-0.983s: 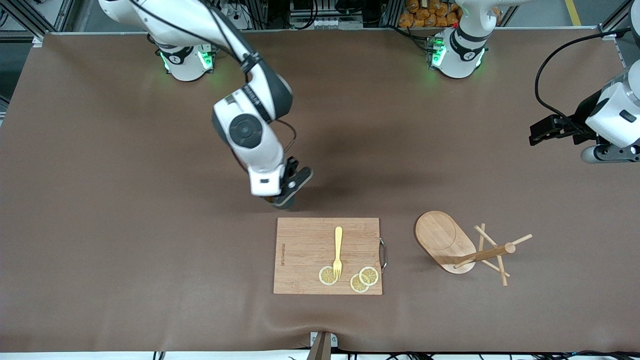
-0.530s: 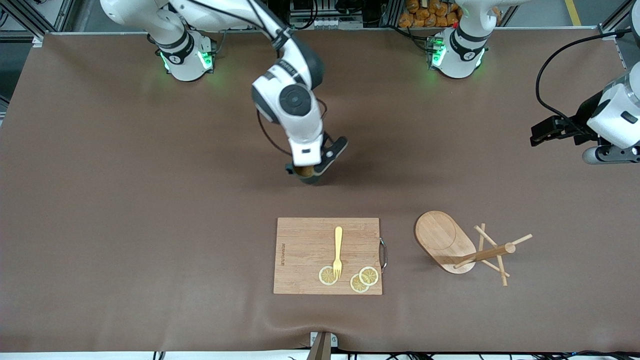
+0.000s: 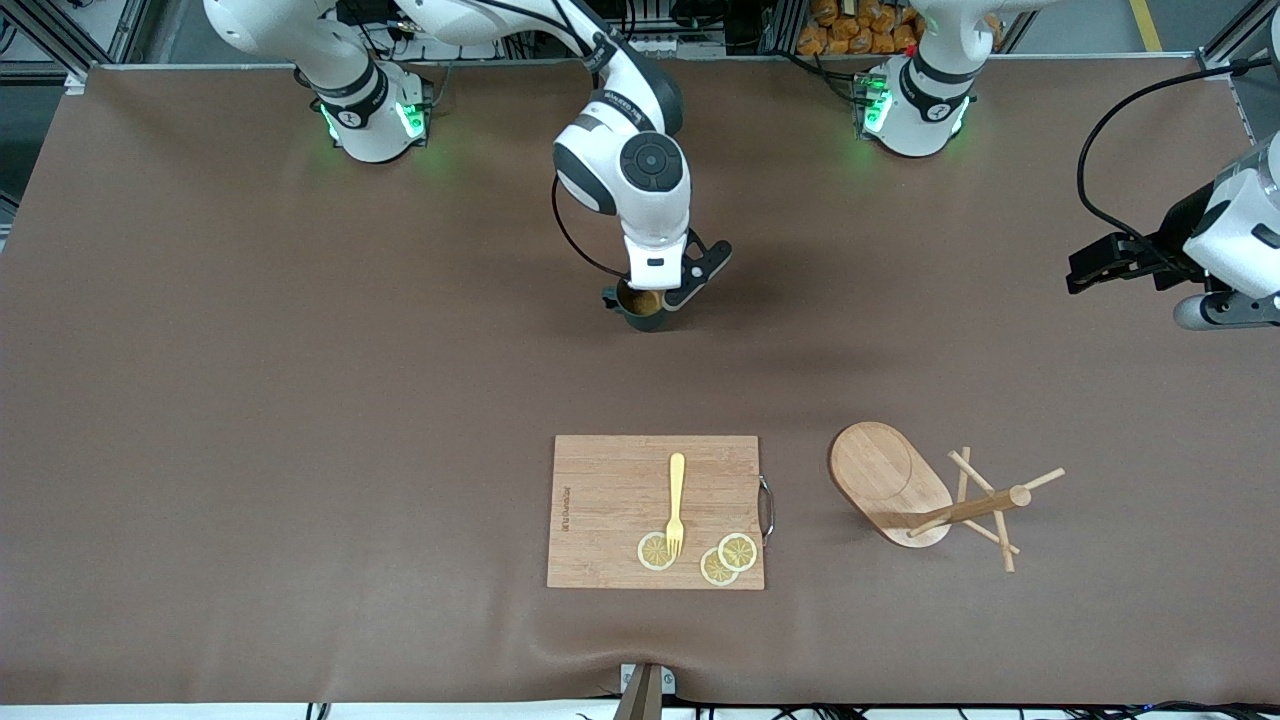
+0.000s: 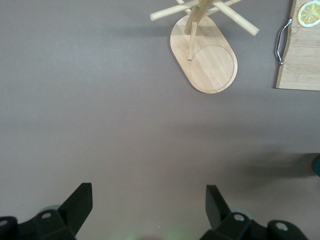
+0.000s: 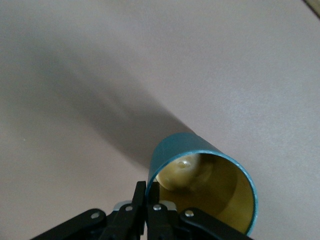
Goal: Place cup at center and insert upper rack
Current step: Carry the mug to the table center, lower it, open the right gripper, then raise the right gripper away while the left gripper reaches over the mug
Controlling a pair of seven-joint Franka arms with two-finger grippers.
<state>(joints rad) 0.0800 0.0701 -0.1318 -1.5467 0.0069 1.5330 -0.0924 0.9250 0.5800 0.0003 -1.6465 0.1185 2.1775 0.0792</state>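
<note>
Right gripper (image 3: 655,297) pinching the cup (image 3: 641,305) rim, top-middle of frame; lower it level before letting go.

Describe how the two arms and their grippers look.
Both arms are glossy white with dark grey joints and round grey caps; bases glow green. Black cables loop along each. The right gripper and left gripper have black fingers on a black body.
</note>
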